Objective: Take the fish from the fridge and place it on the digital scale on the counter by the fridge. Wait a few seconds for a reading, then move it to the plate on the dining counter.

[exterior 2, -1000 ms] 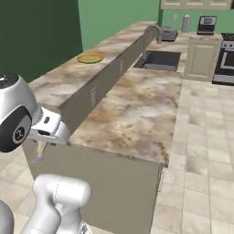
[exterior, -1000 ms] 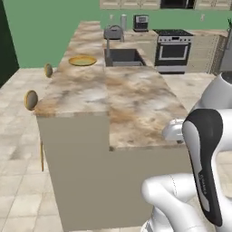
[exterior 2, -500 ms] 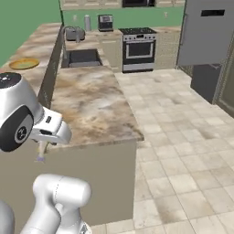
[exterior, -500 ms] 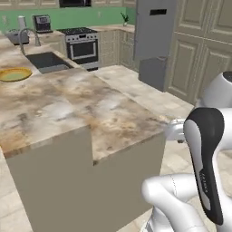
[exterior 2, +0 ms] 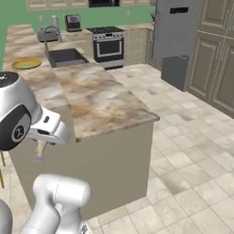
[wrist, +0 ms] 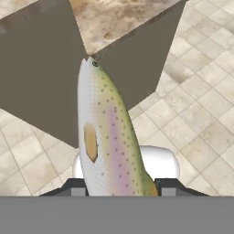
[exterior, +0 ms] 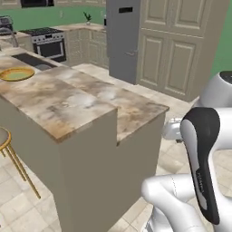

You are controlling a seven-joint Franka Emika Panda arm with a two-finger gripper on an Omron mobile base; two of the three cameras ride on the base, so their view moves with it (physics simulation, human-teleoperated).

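In your hand view the fish (wrist: 107, 137) stands up the middle of the frame, its mid-body down between the two dark finger tips of the claw (wrist: 121, 186) at the bottom edge and its head pointing to the upper middle, so the claw is clenched on the fish by the middle of its body. Behind the fish you see the flat dark side of the dining worktop (wrist: 41, 73) across the upper left and its marbled top at the upper edge, with pale floor tiles (wrist: 201, 91) down the right. In your left base view the dining worktop (exterior: 68, 102) fills the left and centre, and the yellow plate (exterior: 17, 74) lies on it at the far left, well apart from the arm at the lower right. In your right base view the same plate (exterior 2: 26, 64) sits at the upper left of the worktop, beside the sink (exterior 2: 66, 57). The grey fridge (exterior 2: 176, 39) stands at the upper right there, and at the upper middle of the left base view, next to the tall panelled cupboards (exterior: 181, 45).
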